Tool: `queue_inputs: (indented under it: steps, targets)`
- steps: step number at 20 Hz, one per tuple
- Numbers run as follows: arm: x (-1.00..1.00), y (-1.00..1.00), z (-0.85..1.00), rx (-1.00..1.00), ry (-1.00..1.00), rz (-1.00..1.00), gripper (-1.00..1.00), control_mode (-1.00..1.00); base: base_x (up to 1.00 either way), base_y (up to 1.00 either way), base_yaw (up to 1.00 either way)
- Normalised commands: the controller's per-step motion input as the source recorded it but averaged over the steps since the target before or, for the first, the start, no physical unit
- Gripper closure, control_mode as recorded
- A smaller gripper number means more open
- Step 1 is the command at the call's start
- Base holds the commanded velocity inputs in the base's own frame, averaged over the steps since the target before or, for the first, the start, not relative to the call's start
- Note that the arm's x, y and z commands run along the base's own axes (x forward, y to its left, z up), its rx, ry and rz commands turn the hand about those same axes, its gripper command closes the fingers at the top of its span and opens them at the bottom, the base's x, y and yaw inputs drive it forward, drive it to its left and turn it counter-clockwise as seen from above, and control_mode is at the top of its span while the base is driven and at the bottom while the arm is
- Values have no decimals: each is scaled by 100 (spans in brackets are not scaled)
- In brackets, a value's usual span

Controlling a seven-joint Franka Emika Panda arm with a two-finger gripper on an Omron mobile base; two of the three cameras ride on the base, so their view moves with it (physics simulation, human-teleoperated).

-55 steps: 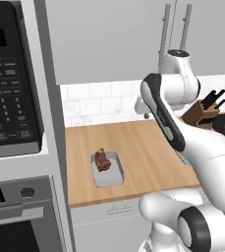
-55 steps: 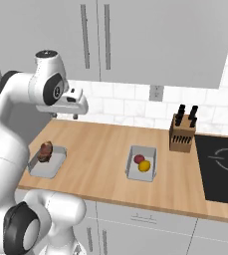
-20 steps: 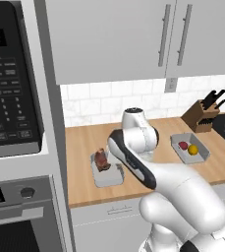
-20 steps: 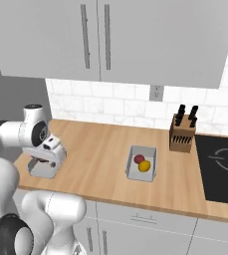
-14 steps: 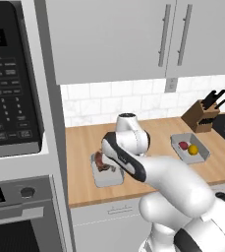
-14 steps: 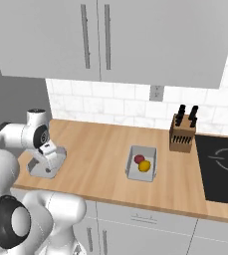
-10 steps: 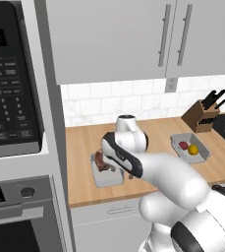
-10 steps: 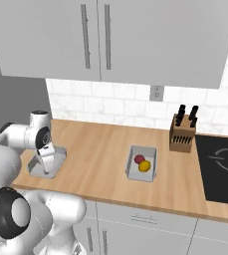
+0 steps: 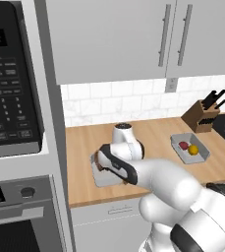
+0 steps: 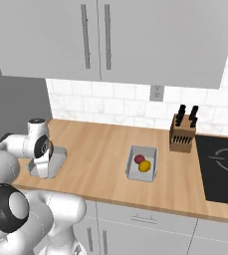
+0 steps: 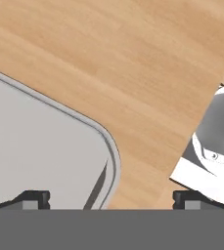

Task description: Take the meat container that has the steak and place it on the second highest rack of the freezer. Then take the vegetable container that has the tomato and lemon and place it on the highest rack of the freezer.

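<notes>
The meat container (image 9: 100,178) is a grey tray at the counter's left end, mostly covered by my hand. A dark sliver of the steak (image 9: 100,167) shows beside the wrist. My gripper (image 11: 108,199) is open and low over this tray, and the tray's rounded corner rim (image 11: 112,152) lies between the fingertips (image 11: 33,197). The right base view shows the hand (image 10: 44,160) standing on that tray (image 10: 58,158). The vegetable container (image 9: 201,155) holds the tomato (image 9: 183,145) and the lemon (image 9: 193,149); it is also at mid-counter (image 10: 141,174). The freezer and its racks are out of view.
A black microwave (image 9: 8,98) and the oven (image 9: 20,216) fill the column left of the counter. A knife block (image 10: 181,134) stands at the back right beside the black cooktop (image 10: 222,169). Grey wall cabinets (image 10: 110,35) hang above. Bare wooden counter (image 10: 100,154) lies between the two containers.
The arm swung down from high over the counter to the meat container, and in the last half second the hand sank lower onto the tray. Both containers stayed put.
</notes>
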Motion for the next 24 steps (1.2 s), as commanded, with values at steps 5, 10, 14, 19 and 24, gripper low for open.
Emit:
queue_inputs:
  steps: [5,10,14,19,24]
  targets:
    - [22,0,-25,-8,-6,-5,-100,-100,0,0,0]
    - [-26,-25,-42,-5,-2,-5,-100,-100,0,0,0]
    - [-45,-43,-45,0,0,-7,-100,-100,0,0,0]
    - [-20,-28,-49,0,3,-9,100,-100,0,0,0]
    - [8,-1,-48,0,9,-8,100,-100,0,0,0]
